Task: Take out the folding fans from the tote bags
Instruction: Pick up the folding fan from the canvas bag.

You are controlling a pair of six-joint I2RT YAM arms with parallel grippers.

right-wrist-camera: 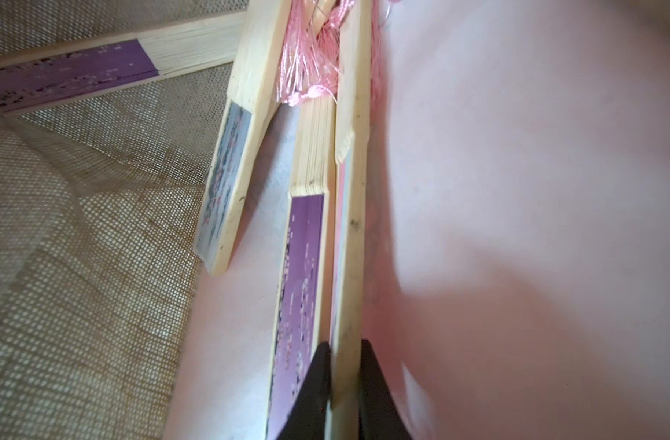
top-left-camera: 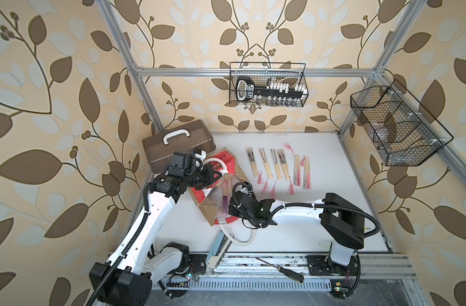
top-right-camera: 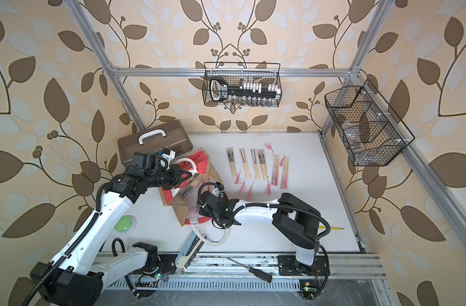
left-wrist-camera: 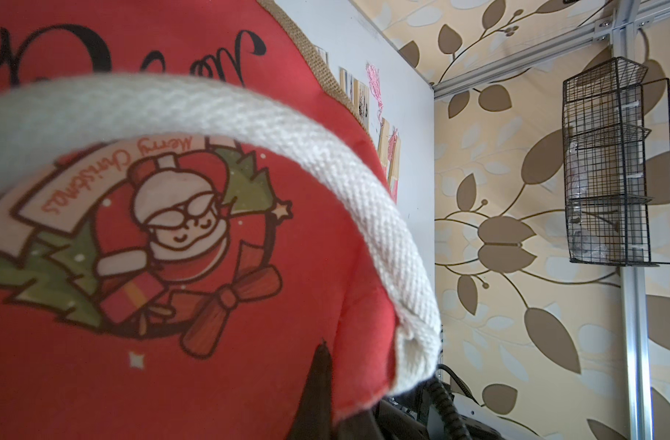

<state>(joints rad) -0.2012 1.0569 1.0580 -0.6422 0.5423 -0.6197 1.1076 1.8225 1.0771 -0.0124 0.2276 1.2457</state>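
The tote bag [top-left-camera: 216, 209], brown jute with red panels, lies open on the table's left. My left gripper [top-left-camera: 220, 174] is shut on its red Santa-printed panel [left-wrist-camera: 211, 362] by the white handle [left-wrist-camera: 326, 164] and holds that side up. My right gripper [top-left-camera: 229, 209] reaches into the bag's mouth. In the right wrist view its jaws are shut on the pale bamboo edge of a folding fan [right-wrist-camera: 350, 266] lying against the pinkish lining [right-wrist-camera: 516, 190]. A purple fan [right-wrist-camera: 301, 285] lies right beside it, with two more fans [right-wrist-camera: 227, 183] deeper in. Several fans [top-left-camera: 277, 167] lie in a row on the table.
A brown case [top-left-camera: 177, 145] with a white handle stands behind the bag. A light-blue stapler-like tool [top-left-camera: 217, 247] and a black-handled screwdriver [top-left-camera: 279, 270] lie near the front rail. Wire baskets [top-left-camera: 267, 84] [top-left-camera: 396, 127] hang on the back and right frames. A green button [top-right-camera: 123, 224] sits at left.
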